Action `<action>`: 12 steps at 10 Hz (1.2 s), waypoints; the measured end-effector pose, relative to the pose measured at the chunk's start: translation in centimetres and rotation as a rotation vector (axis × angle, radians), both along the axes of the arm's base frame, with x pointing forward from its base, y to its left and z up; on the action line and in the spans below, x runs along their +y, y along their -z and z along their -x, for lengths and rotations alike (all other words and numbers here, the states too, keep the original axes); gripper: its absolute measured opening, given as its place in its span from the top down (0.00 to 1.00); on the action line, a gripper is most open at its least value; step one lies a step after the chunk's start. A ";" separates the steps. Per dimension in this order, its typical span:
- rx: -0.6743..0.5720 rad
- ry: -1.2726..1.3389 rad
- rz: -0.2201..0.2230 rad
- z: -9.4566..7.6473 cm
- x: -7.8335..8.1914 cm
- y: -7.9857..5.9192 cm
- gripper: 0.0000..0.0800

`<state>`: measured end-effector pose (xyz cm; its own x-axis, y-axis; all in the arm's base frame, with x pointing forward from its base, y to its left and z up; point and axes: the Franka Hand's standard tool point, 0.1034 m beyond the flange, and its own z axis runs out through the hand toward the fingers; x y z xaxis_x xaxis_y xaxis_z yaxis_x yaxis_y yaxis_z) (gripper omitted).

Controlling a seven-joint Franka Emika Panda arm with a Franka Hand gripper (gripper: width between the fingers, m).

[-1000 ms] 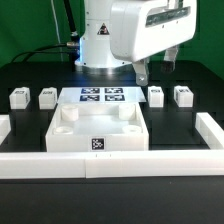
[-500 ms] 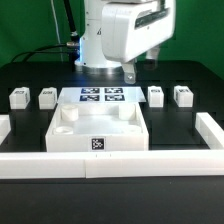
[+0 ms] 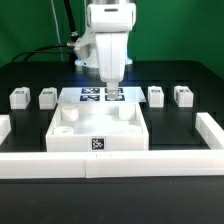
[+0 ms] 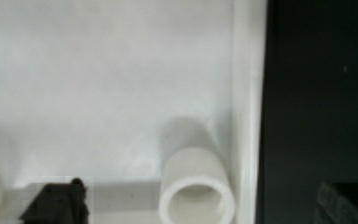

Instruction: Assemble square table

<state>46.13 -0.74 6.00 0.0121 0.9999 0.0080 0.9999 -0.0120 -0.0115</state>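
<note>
The square table's white panel [image 3: 98, 128] lies in the middle of the black table, raised rim up, with a black-white tag on its front wall. Two leg pegs [image 3: 17, 98] [image 3: 46, 97] stand at the exterior view's left and two more [image 3: 155, 96] [image 3: 183, 95] at its right. My gripper [image 3: 112, 88] hangs over the panel's front edge. In the wrist view the gripper [image 4: 202, 205] is open and empty, its fingertips [image 4: 55, 200] wide apart, one above the panel's floor [image 4: 105, 90] and one beyond its rim, with a round corner socket [image 4: 197, 190] between them beside the rim [image 4: 249, 100].
The marker board [image 3: 92, 96] lies flat behind the panel. Long white bars edge the black surface at the front [image 3: 110, 161] and at both sides [image 3: 211, 126]. The arm's base [image 3: 85, 55] stands at the back centre.
The arm has swung from the exterior view's right to the centre and turned its wrist downward. The gripper now hangs over the panel's front edge. The parts have not moved.
</note>
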 end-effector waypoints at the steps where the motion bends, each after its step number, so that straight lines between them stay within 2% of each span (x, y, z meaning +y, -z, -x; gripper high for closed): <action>1: 0.000 0.001 0.000 0.0 0.0 0.0 0.19; 3: 0.004 0.006 0.000 0.1 -0.2 0.2 0.19; 5: 0.047 0.033 -0.005 1.4 -2.4 2.7 0.19; 6: 0.035 0.024 -0.009 1.6 -3.1 3.9 0.19; 7: 0.037 0.034 -0.011 1.9 -3.4 4.5 0.19; 9: 0.037 0.036 -0.010 1.8 -3.4 4.4 0.19; 10: 0.038 0.036 -0.011 1.8 -3.4 4.4 0.35; 11: 0.038 0.037 -0.011 1.8 -3.4 4.4 0.55; 12: 0.039 0.037 -0.011 1.8 -3.4 4.5 0.55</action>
<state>44.30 -4.15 1.53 0.0497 0.9986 0.0175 0.9975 -0.0487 -0.0503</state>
